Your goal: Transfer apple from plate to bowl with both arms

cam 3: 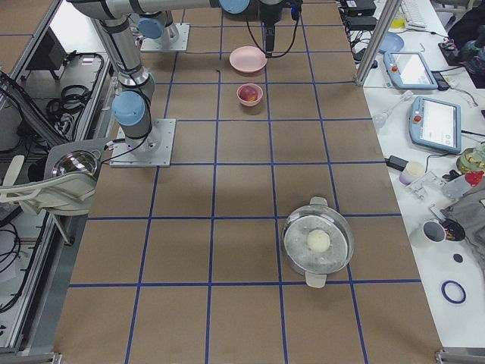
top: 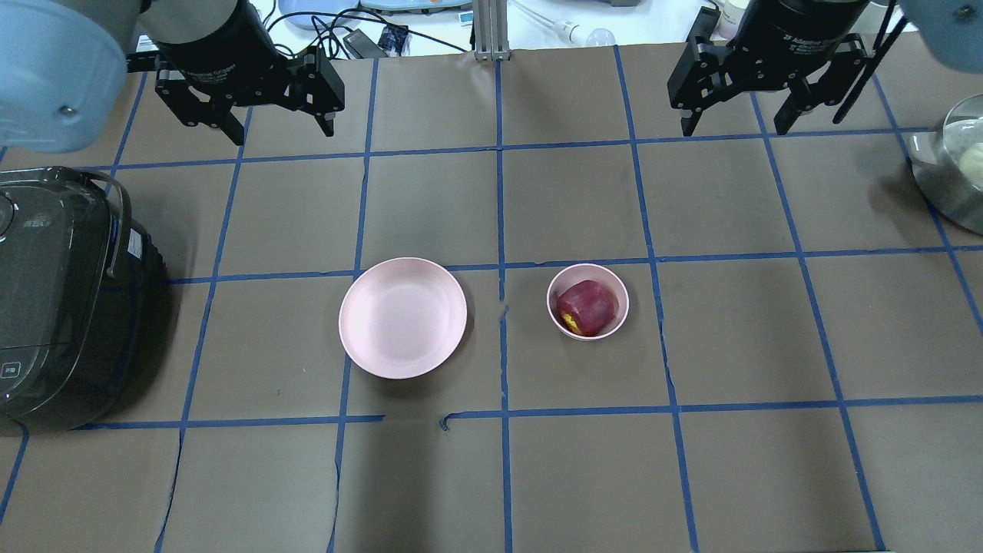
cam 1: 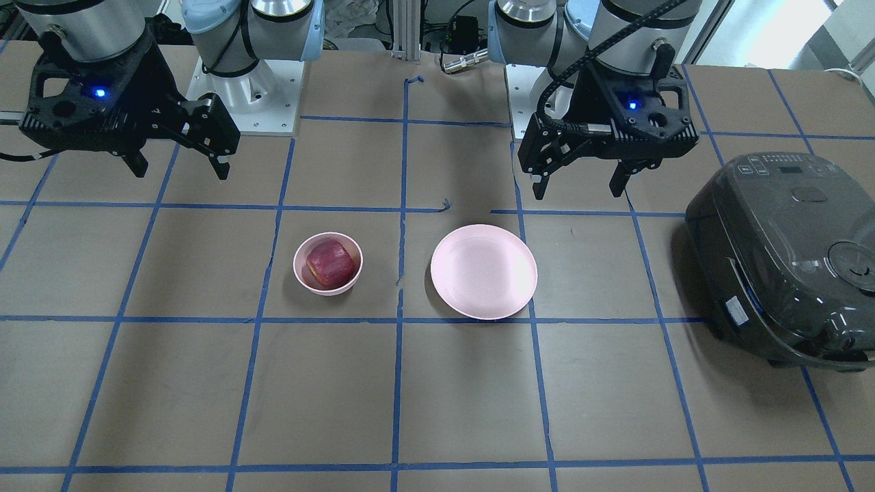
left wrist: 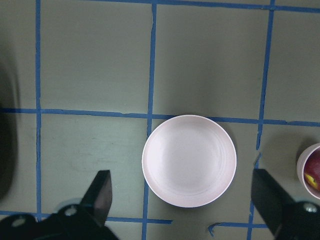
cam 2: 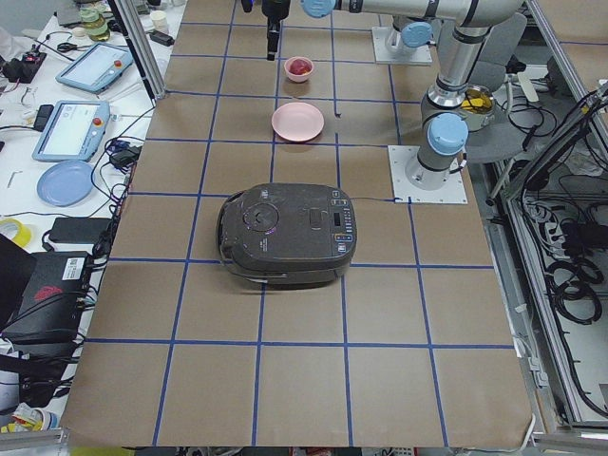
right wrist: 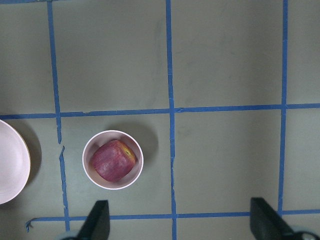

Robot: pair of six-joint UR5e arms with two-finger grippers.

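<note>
The dark red apple [top: 587, 307] lies inside the small deep pink bowl [top: 612, 282], right of the table's middle; both also show in the right wrist view, apple [right wrist: 113, 161] and bowl [right wrist: 90, 147]. The wide pink plate [top: 403, 317] sits to the bowl's left with nothing on it, centred in the left wrist view [left wrist: 189, 160]. My left gripper [top: 282, 132] is open and empty, raised high behind the plate. My right gripper [top: 737, 127] is open and empty, raised high behind and to the right of the bowl.
A dark rice cooker [top: 61, 299] stands at the table's left edge. A steel pot [top: 952, 173] holding a pale round thing sits at the right edge. Blue tape lines grid the brown table.
</note>
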